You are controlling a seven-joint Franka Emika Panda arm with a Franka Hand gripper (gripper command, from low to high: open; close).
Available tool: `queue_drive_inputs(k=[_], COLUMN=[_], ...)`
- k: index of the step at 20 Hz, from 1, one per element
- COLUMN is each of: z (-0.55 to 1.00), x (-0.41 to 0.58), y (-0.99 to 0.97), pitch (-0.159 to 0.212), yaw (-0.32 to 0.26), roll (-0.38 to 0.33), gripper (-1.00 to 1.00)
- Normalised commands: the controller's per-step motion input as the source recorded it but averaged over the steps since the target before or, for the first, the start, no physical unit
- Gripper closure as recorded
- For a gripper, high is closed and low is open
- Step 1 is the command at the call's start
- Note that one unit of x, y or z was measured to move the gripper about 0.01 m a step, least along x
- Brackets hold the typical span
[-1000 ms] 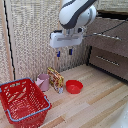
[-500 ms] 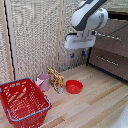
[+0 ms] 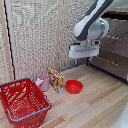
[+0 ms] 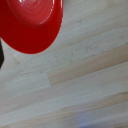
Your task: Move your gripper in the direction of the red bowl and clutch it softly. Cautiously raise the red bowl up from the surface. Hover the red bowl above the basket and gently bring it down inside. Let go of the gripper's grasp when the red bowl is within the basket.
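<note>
red bowl cropped (wrist view), jaws indistinct

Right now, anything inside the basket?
The basket looks empty: only its red lattice floor and walls show. The near wall covers part of the floor. The red bowl sits on the wooden floor, apart from it.

Basket at exterior view's left; cup and packet beside it; bowl right of packet; gripper above bowl, apart.
</note>
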Motion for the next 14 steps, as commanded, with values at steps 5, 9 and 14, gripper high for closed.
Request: queue_drive_inputs(k=[5, 9, 14], z=[-0.57, -0.42, -0.4], x=[-0.025, 0.0, 0.0], y=[0.0, 0.0, 0.01], pitch=[0.064, 0.005, 0.005], yaw=[-0.022, 0.0, 0.016], roll=[-0.055, -0.04, -0.05], gripper=[-1.0, -1.0, -1.0])
